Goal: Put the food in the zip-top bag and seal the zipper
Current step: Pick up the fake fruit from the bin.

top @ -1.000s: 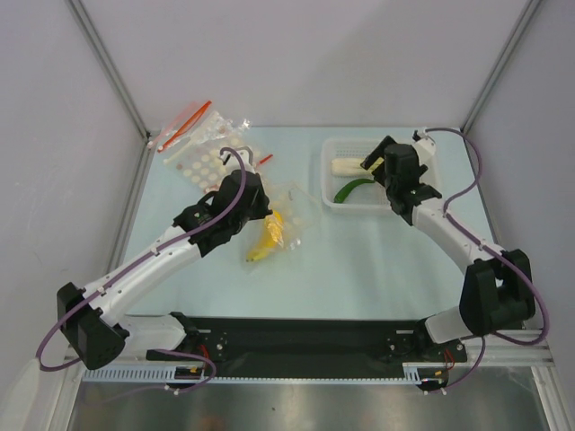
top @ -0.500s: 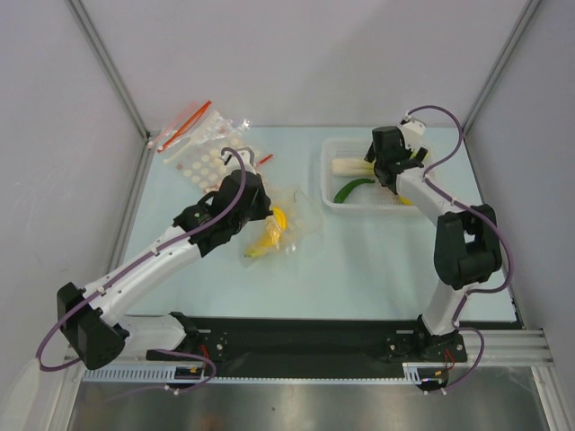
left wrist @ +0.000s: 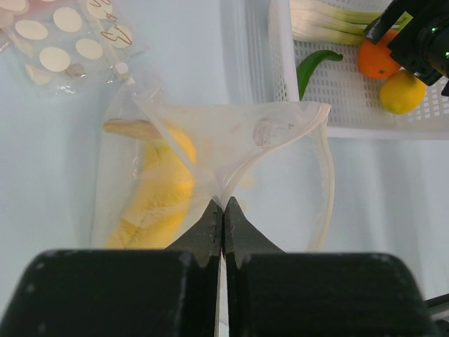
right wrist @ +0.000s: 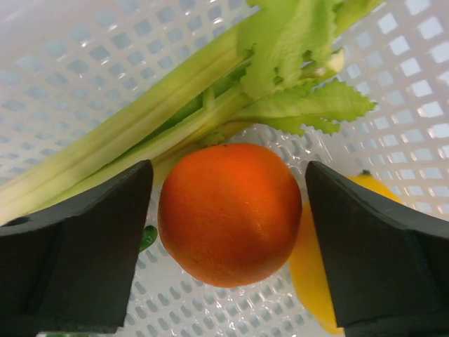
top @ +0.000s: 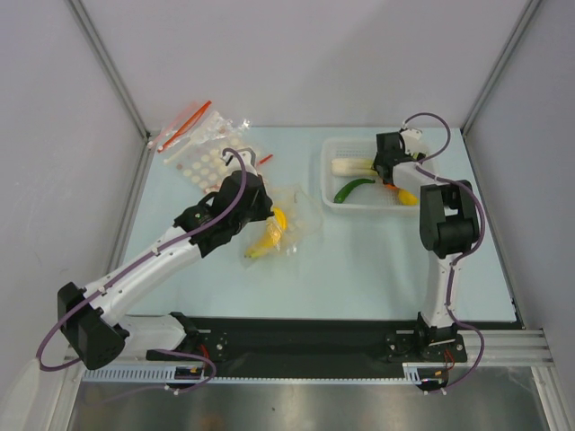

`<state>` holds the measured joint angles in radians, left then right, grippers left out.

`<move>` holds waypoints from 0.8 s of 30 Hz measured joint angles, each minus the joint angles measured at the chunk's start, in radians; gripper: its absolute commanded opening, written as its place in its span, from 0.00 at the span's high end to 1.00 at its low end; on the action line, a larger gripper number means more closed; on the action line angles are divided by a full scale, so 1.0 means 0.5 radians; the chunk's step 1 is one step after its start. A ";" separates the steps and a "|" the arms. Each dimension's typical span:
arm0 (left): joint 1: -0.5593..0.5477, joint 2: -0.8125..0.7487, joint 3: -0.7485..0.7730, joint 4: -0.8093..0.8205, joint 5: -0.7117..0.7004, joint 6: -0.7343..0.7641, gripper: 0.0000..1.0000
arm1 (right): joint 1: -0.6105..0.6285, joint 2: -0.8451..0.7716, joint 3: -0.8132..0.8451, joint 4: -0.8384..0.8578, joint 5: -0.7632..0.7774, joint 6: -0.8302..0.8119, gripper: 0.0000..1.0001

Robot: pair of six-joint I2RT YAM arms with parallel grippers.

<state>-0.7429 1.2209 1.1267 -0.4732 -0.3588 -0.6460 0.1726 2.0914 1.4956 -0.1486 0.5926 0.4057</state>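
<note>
The zip-top bag (top: 292,220) lies mid-table with the banana (top: 267,236) inside it. My left gripper (left wrist: 224,208) is shut on the bag's near mouth edge (left wrist: 231,158) and holds the mouth open; the pale zipper strip (left wrist: 327,175) curves along its right side. The banana (left wrist: 158,196) shows through the plastic. My right gripper (right wrist: 228,210) is open inside the white basket (top: 334,202), its fingers either side of the orange (right wrist: 229,210), not touching it. The lemon (right wrist: 316,267) lies behind the right finger. The leek (right wrist: 175,112) and the dark green vegetable (top: 352,189) lie in the basket.
A heap of spare dotted bags with red strips (top: 199,144) lies at the back left, also in the left wrist view (left wrist: 59,38). The basket's near wall (left wrist: 365,130) stands right of the bag's mouth. Grey walls enclose the table.
My right arm has folded back and its gripper has dropped into the basket around the orange. The left gripper and the bag have stayed put.
</note>
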 measured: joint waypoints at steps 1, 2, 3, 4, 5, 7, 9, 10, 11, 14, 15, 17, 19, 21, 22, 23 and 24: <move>0.000 0.000 0.000 0.000 0.000 0.000 1.00 | 0.000 0.019 0.012 0.000 -0.008 -0.005 0.13; 0.000 0.000 0.000 0.000 0.000 0.000 1.00 | 0.000 0.037 0.031 0.001 -0.016 -0.015 0.15; 0.000 0.000 0.000 0.000 0.000 0.000 1.00 | 0.001 0.053 0.050 0.002 -0.023 -0.023 0.16; 0.000 0.000 0.000 0.000 0.000 0.000 1.00 | 0.001 0.060 0.060 0.002 -0.033 -0.031 0.16; 0.000 0.000 0.000 0.000 0.000 0.000 1.00 | 0.002 0.061 0.066 0.000 -0.040 -0.034 0.16; 0.000 -0.002 0.000 0.000 0.000 0.000 1.00 | 0.002 0.061 0.076 -0.002 -0.057 -0.038 0.21; 0.000 -0.007 -0.001 0.000 0.000 0.000 1.00 | 0.002 0.061 0.081 -0.007 -0.073 -0.040 0.34; 0.000 -0.008 -0.001 0.000 0.000 0.000 1.00 | 0.002 0.061 0.081 -0.010 -0.077 -0.047 0.36; 0.000 -0.008 -0.001 0.000 0.000 0.000 1.00 | 0.002 0.061 0.081 -0.012 -0.079 -0.040 0.38; 0.000 -0.008 -0.001 0.000 0.000 0.000 1.00 | 0.002 0.048 0.080 -0.024 -0.097 -0.043 0.50; 0.000 -0.008 -0.001 0.000 0.000 0.000 1.00 | 0.002 0.034 0.079 -0.036 -0.111 -0.046 0.50; 0.000 -0.008 -0.001 0.000 0.001 0.000 1.00 | 0.002 -0.028 0.052 -0.046 -0.146 -0.047 0.50; 0.000 -0.008 -0.001 0.000 0.004 0.000 1.00 | 0.006 -0.135 0.016 -0.063 -0.196 -0.049 0.50; 0.000 -0.008 -0.001 0.000 0.011 0.000 1.00 | 0.013 -0.271 -0.027 -0.079 -0.243 -0.050 0.51; 0.000 -0.008 -0.001 0.000 0.015 0.000 1.00 | 0.020 -0.367 -0.063 -0.078 -0.281 -0.051 0.51; 0.000 -0.008 -0.001 -0.001 0.017 0.000 1.00 | 0.031 -0.453 -0.090 -0.081 -0.309 -0.051 0.51; 0.000 -0.008 -0.001 0.000 0.025 0.001 1.00 | 0.047 -0.547 -0.117 -0.078 -0.335 -0.051 0.52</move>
<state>-0.7429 1.2167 1.1263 -0.4732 -0.3462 -0.6456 0.1959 1.8179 1.4372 -0.1875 0.4252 0.3801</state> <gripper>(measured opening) 0.009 0.718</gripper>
